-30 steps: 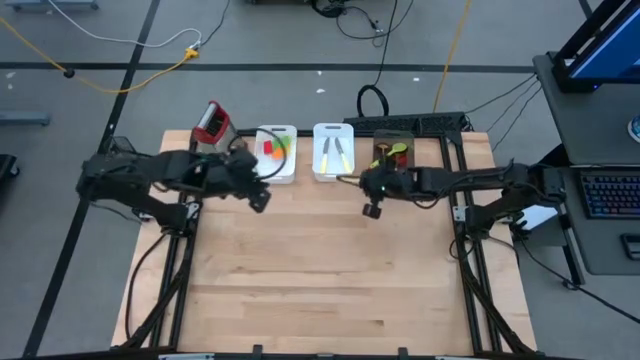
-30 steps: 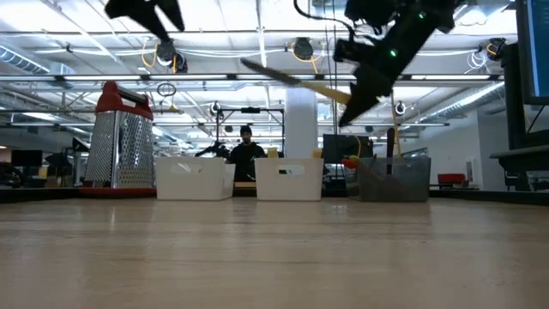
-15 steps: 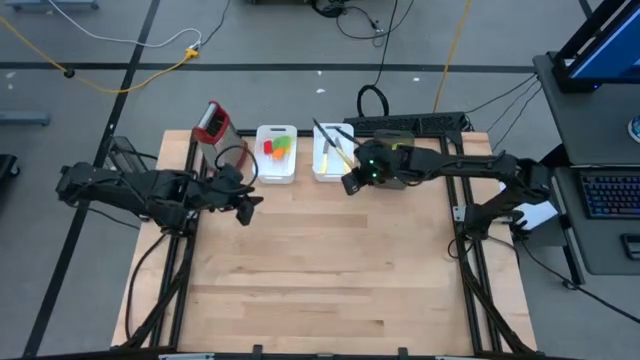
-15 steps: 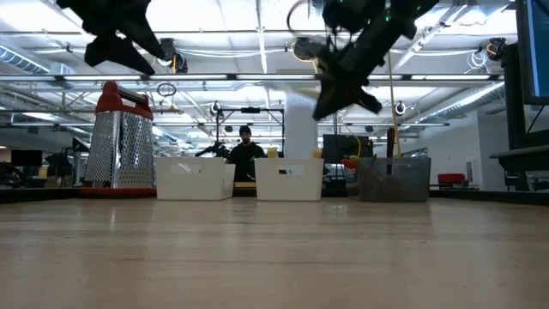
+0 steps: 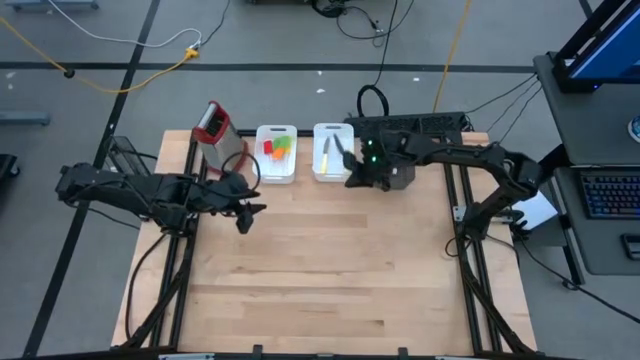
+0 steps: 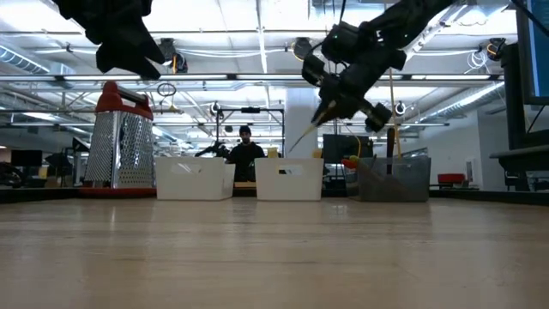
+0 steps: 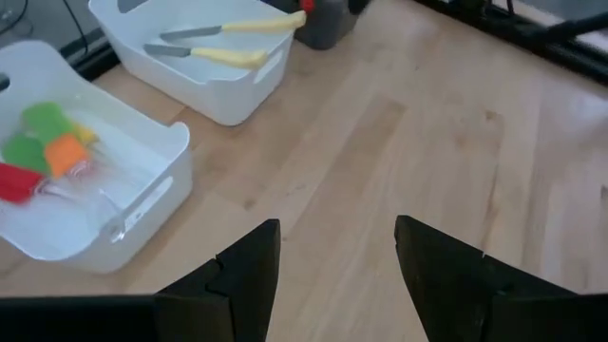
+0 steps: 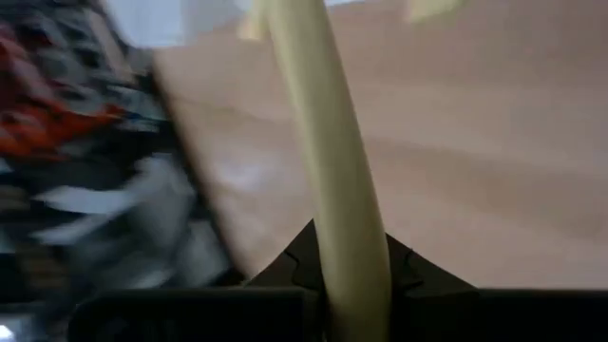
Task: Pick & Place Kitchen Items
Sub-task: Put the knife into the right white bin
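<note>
My right gripper (image 5: 357,172) is shut on a cream-handled knife (image 6: 302,140) and hangs over the near right corner of the middle white bin (image 5: 318,170). That bin holds two more cream-handled knives (image 7: 217,45). The left white bin (image 5: 262,170) holds red, green and orange spatulas (image 7: 43,152). Farther left and nearer, my left gripper (image 7: 337,256) hovers open over bare table with nothing between its fingers. The dark bin (image 6: 393,178) stands at the right with utensils upright in it. My right gripper pinches the knife's cream handle (image 8: 328,190) between its two fingers (image 8: 404,266). The handle runs straight out past the fingertips. The fingers slant down from the table's right side. The knife is lifted clear, its blade (image 6: 300,142) sloping down toward the middle bin.
A steel box grater (image 5: 214,126) with a red top stands at the far left, beside the left bin. The bins line the table's far edge. Bare wooden tabletop (image 5: 320,270) spreads across the middle and near side. A person (image 6: 246,153) shows in the room behind.
My right gripper has gone toward the table's far left, to the middle white bin, and has rolled its wrist; the knife has swung from nearly level to sloping blade-down. My left gripper has sunk and drawn back toward the table's left edge, staying open.
</note>
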Controlling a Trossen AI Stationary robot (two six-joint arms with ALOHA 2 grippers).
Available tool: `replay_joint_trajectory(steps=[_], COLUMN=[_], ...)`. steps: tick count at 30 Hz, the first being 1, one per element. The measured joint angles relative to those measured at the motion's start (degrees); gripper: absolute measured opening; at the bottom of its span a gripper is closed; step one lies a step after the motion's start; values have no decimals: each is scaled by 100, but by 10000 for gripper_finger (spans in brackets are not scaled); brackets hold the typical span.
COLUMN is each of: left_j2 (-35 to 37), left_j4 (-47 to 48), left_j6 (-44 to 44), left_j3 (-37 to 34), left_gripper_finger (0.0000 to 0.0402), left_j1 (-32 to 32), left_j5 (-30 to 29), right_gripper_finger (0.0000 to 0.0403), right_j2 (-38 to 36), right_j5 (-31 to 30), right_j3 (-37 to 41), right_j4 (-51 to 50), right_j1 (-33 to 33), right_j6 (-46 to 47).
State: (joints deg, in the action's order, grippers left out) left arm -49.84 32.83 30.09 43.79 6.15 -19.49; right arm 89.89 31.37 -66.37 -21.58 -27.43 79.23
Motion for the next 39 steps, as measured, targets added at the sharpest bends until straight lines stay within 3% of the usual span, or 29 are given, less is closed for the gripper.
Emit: replay_joint_trajectory(steps=[6,9,13,18,25,39], left_j2=[0,0,4,18,17,17], left_j4=[9,31,31,35,36,42], left_j6=[-396,-644,-921,-1061,-1092,-925], left_j3=[0,0,0,2,2,2], left_gripper_finger=[214,214,214,214,214,214], left_j1=[-39,-101,-244,-421,-553,-549], left_j5=[11,12,9,99,402,557], right_gripper_finger=[20,20,20,23,21,35], right_j2=[-25,21,106,426,1091,1352], right_j5=[753,817,803,942,922,612], right_j3=[-2,-5,0,7,-2,-1], right_j4=[1148,1699,1665,1824,3325,3724], right_j1=[-276,-309,-399,-431,-487,-656], right_j6=[2184,3059,3668,3778,3999,3856])
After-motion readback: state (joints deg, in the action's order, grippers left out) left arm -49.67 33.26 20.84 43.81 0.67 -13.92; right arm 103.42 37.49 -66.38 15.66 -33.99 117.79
